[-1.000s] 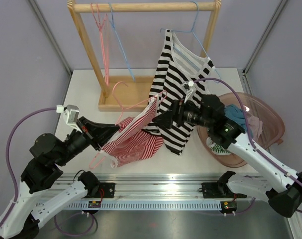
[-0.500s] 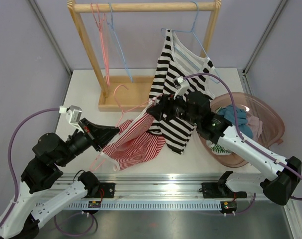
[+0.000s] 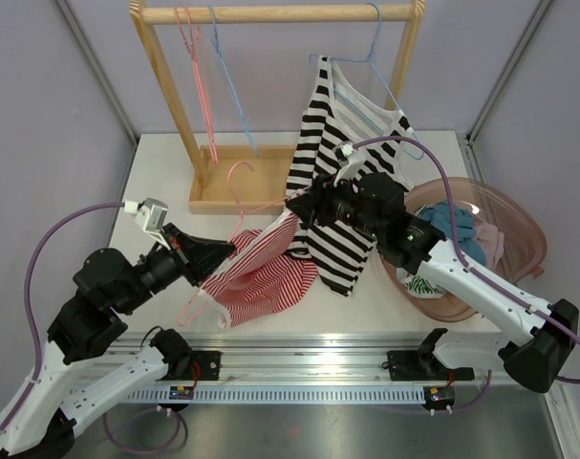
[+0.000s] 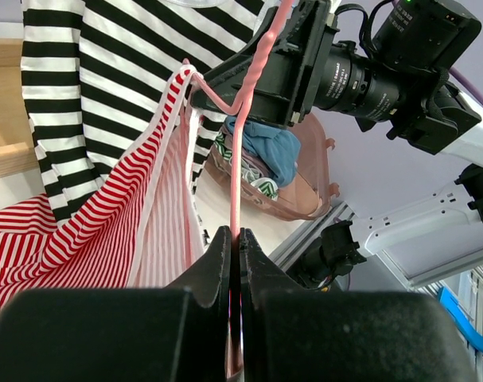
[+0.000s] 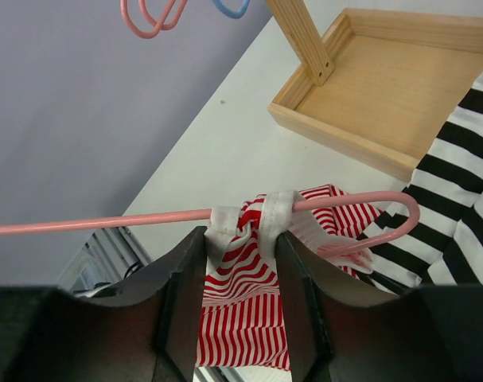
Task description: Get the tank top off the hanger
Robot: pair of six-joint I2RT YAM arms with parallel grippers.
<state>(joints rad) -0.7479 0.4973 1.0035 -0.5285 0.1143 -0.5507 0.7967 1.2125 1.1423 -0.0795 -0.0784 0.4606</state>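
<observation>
Overhead view: your left gripper (image 3: 223, 251) is clamped shut on the thin pink wire hanger (image 3: 190, 306). The red-and-white striped tank top (image 3: 266, 273) drapes just beyond its tips.

Left wrist view: the closed fingers (image 4: 217, 255) pinch the hanger wire, with the tank top to their left.

Right wrist view: your right gripper (image 5: 239, 235) stands partly open. Its fingers flank the tank top's white straps, which are bunched on the hanger.

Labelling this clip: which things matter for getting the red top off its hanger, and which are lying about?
In play: red striped tank top, pink hanger, left gripper, right gripper.
Around: black striped top, wooden rack, pink basket, spare hangers.
</observation>
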